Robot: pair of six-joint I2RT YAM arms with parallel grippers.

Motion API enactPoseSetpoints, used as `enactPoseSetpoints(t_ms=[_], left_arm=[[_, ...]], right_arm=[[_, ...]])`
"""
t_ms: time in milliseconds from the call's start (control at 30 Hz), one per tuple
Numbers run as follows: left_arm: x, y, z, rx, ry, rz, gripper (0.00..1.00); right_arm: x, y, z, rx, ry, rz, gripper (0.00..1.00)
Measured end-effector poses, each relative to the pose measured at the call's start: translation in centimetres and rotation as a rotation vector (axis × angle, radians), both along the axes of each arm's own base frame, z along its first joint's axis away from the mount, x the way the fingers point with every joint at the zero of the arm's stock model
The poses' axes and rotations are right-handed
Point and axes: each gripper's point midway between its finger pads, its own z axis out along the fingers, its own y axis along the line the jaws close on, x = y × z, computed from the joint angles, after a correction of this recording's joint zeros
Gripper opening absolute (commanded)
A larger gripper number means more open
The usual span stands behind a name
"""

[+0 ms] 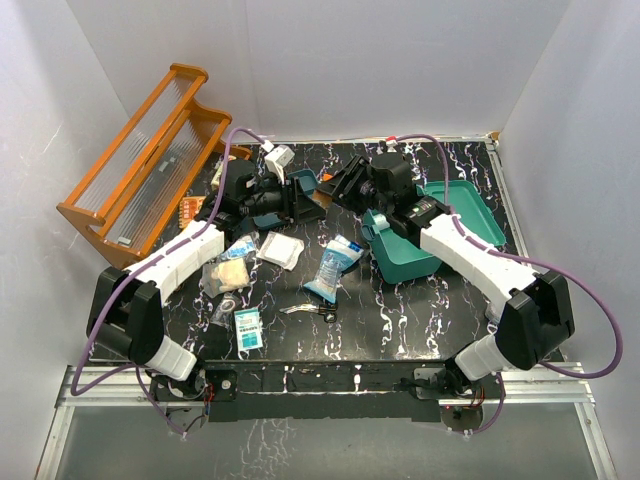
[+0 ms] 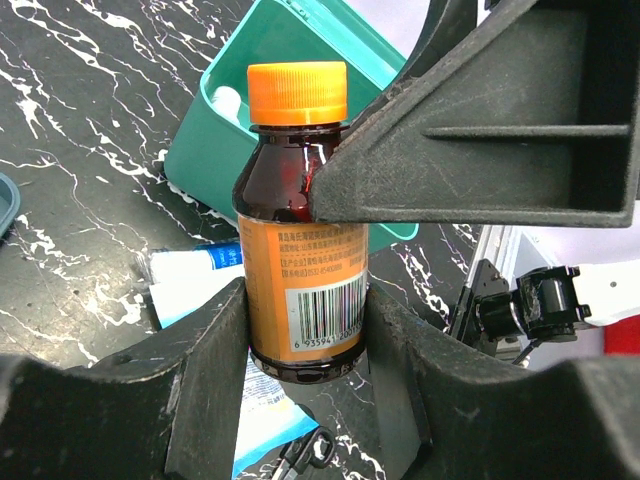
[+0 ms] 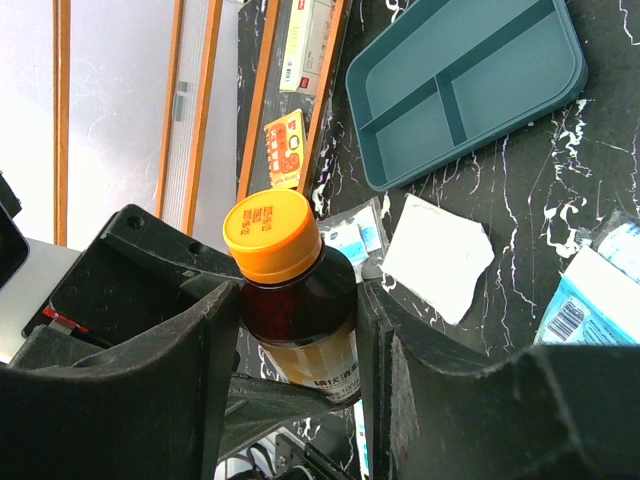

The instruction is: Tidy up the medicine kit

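A brown medicine bottle (image 2: 300, 230) with an orange cap and orange label hangs in the air between both grippers. My left gripper (image 2: 305, 296) is shut on its lower body. My right gripper (image 3: 297, 290) is shut on its upper body just below the cap (image 3: 272, 232). In the top view the two grippers meet at the back middle of the table, the left gripper (image 1: 303, 195) beside the right gripper (image 1: 342, 185). The teal medicine kit (image 1: 440, 225) lies open at the right. It also shows in the left wrist view (image 2: 215, 140), behind the bottle.
An orange wooden rack (image 1: 150, 150) stands at the back left. A dark teal divided tray (image 3: 470, 80) lies under the grippers. A white gauze pack (image 1: 280, 248), a blue-white packet (image 1: 335, 262), a small box (image 1: 248, 327) and a metal clipper (image 1: 310, 310) lie on the table.
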Motion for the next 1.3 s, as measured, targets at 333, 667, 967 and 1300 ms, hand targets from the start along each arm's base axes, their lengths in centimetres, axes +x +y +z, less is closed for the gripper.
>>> enactPoseSetpoints(t_ms=[333,667,967,1300], left_arm=[[-0.5,-0.3,0.7,0.025,-0.042,-0.077,0.41],[0.6,0.3,0.1,0.080,-0.019,-0.003,0.80],[1.9,1.9,-1.6,0.164,0.009,0.119,0.81],[3.0,2.8,-2.2,0.195,0.005,0.205,0.81]], right_arm=[[0.0,0.4,-0.3,0.006,-0.001,0.063,0.41],[0.6,-1.9,-1.6,-0.006,0.024,-0.022,0.32],[0.0,-13.4,-1.6,-0.083,0.060,-0.474,0.33],[-0.9,-19.1,-7.2,-0.242,0.223,-0.749,0.34]])
